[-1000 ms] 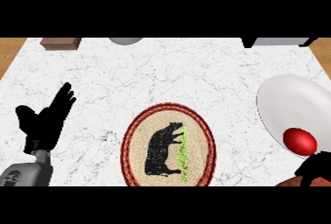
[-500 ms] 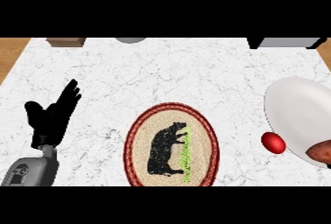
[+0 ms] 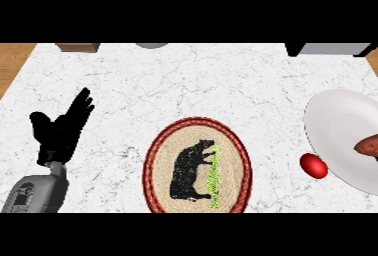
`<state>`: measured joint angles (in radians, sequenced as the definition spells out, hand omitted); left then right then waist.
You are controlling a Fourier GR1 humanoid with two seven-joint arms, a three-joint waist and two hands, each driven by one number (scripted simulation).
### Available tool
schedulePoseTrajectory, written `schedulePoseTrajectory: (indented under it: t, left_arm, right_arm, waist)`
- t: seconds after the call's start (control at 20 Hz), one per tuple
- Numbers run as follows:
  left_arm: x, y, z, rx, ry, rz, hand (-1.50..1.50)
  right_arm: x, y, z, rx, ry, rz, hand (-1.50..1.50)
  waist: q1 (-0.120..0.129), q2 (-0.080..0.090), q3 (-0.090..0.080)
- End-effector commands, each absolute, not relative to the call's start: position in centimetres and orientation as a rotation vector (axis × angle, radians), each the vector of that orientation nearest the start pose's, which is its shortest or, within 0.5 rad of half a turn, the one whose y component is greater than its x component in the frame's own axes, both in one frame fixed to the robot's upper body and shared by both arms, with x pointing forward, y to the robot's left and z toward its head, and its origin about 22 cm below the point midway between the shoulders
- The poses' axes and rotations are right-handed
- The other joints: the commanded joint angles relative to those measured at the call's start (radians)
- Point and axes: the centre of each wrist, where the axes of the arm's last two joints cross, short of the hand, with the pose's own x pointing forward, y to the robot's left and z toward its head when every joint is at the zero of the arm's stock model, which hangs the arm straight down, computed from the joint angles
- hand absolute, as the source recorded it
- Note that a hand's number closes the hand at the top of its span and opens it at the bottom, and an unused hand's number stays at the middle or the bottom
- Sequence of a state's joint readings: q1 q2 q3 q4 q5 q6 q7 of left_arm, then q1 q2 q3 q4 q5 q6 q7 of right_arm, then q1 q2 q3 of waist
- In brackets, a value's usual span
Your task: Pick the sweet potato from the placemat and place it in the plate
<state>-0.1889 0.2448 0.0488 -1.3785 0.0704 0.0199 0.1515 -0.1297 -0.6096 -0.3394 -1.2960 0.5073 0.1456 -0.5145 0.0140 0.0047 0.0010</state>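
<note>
One hand shows in the head view, the left hand point(image 3: 60, 131), standing at the left side of the white marble counter point(image 3: 184, 85) with its fingers straight and held together, pointing up and away, the thumb set apart to the left; it holds nothing, touches nothing on the counter, and rests there on its grey forearm point(image 3: 33, 192), which comes in from the lower left corner. Moving right, the oval placemat point(image 3: 198, 166) lies in the lower middle of the counter, tan with a dark red rim, a black animal shape at its centre and a thin green streak just beside that shape; nothing sits on it. Further right, a small red round object point(image 3: 314, 165) lies on the marble between the placemat and the plate, just beside the plate's lower left rim. The white plate point(image 3: 336, 125) lies at the right edge, cut off by the frame. The sweet potato point(image 3: 368, 146), reddish brown, shows over the plate at the very right edge, only partly in frame; whether it rests on the plate or is held cannot be told. The right hand does not show. Along the far edge of the counter, a brown block point(image 3: 77, 47), a grey rounded object point(image 3: 152, 45) and a dark and grey object point(image 3: 328, 48) are partly visible.
</note>
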Motion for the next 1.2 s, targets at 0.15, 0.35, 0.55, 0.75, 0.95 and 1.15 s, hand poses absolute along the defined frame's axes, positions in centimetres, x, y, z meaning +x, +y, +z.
schedulePoseTrajectory:
  t: [0.15, 0.35, 0.55, 0.75, 0.95, 1.15]
  left_arm:
    - [29.1, 27.6, 2.1, 0.164, -1.429, -0.11, 0.0]
    - [27.6, 29.6, 2.1, 0.161, -1.426, -0.097, 0.0]
    - [27.4, 28.1, 1.2, 0.172, -1.402, -0.086, 0.0]
    - [28.3, 28.4, 2.1, 0.167, -1.4, -0.084, 0.0]
    - [28.6, 29.7, 2.3, 0.19, -1.394, -0.064, 0.0]
    - [28.4, 29.7, 2.8, 0.187, -1.41, -0.082, 0.0]
  right_arm:
    - [27.9, -49.1, 7.4, -0.608, -1.5, 0.861, -1.5]
    - [28.4, -48.8, 4.6, -0.547, -1.642, 0.905, -1.5]
    - [29.6, -48.1, 6.8, -0.503, -1.89, 0.79, -1.5]
    - [29.8, -48.6, 8.5, -0.209, -2.06, 0.686, -1.5]
    - [29.2, -50.0, 10.5, -0.161, -2.005, 0.532, -1.5]
    - [28.1, -51.6, 10.0, 0.007, -1.79, 0.476, -1.5]
  waist:
    - [0.015, 0.004, 0.001]
    - [0.005, -0.001, 0.0]
    - [-0.006, -0.006, 0.0]
    - [-0.021, -0.011, -0.001]
    - [-0.026, -0.009, -0.002]
    - [-0.022, -0.009, -0.002]
